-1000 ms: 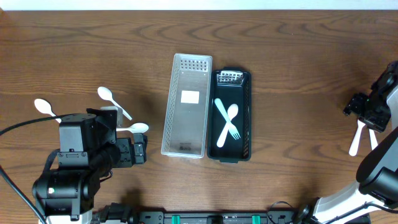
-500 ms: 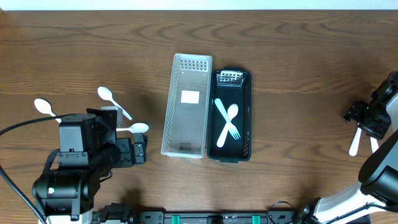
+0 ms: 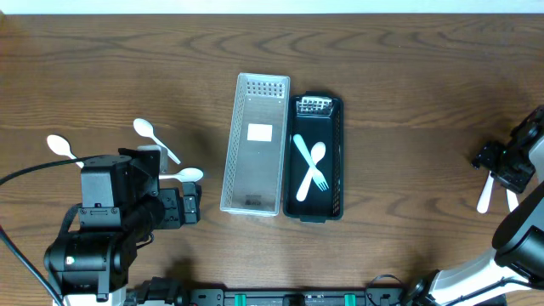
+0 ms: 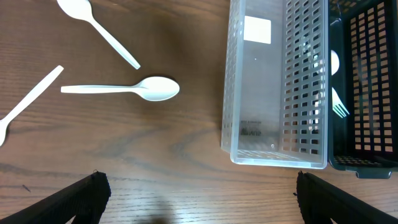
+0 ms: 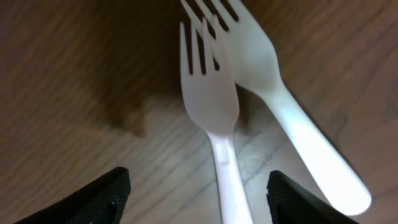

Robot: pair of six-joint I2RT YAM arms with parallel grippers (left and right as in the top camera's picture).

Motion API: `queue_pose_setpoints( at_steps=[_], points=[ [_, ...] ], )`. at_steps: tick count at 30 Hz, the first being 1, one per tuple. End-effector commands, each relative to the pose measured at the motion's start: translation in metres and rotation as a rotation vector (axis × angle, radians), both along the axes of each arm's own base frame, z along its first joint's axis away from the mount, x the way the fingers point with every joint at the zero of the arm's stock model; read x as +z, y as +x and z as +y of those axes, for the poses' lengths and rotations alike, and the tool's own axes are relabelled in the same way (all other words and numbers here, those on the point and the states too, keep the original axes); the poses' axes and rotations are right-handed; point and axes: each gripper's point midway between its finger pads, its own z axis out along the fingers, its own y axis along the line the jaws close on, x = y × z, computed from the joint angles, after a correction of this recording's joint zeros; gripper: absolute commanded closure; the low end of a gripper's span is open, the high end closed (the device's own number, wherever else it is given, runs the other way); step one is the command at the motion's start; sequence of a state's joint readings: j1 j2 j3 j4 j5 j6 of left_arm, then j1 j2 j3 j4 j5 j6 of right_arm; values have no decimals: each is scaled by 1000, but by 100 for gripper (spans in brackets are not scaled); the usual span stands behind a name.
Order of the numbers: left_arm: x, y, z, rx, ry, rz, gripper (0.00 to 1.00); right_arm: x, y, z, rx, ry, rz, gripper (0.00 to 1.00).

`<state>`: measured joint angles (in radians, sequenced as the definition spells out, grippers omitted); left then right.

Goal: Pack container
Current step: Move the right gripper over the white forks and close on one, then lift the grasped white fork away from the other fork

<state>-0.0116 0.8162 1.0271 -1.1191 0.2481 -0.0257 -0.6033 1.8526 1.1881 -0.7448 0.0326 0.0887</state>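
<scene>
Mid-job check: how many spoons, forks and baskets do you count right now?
Spoons: 5
Forks: 3
Baskets: 2 (black basket, clear basket)
Total: 10

Clear tray [image 3: 255,144] just beside black tray [image 3: 338,153], white fork [image 3: 303,150] and spoon [image 3: 318,154] crosswise inside.

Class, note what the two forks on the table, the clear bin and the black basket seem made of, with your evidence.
Forks: likely plastic, white, smooth, slightly glossy. Clear bin: likely plastic, translucent, moulded slots. Black basket: probably plastic, dark moulded lattice.
</scene>
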Motion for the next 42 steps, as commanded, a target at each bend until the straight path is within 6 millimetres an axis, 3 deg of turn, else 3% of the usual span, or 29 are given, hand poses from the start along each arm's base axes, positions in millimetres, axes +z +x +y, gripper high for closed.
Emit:
queue_pose_setpoints(
  at_steps=[1,10,15,24,31,37,42],
  points=[
    [4,0,0,-6,4,-12,2,-13,-2,2,26,25,18,27],
    [3,-1,0,-6,4,-5,2,-54,-10,11,36,102,96,27],
    [2,-4,0,-6,5,8,2,-66,-8,16,39,137,96,26],
    [1,-4,0,-6,4,10,2,-66,5,11,43,116,42,27],
    [2,-4,0,-6,4,10,2,-65,12,15,55,142,4,34],
    [2,-4,0,-6,4,10,2,-65,11,16,54,146,9,49],
    [2,-4,0,-6,4,10,2,-65,10,16,54,146,10,55]
  ],
)
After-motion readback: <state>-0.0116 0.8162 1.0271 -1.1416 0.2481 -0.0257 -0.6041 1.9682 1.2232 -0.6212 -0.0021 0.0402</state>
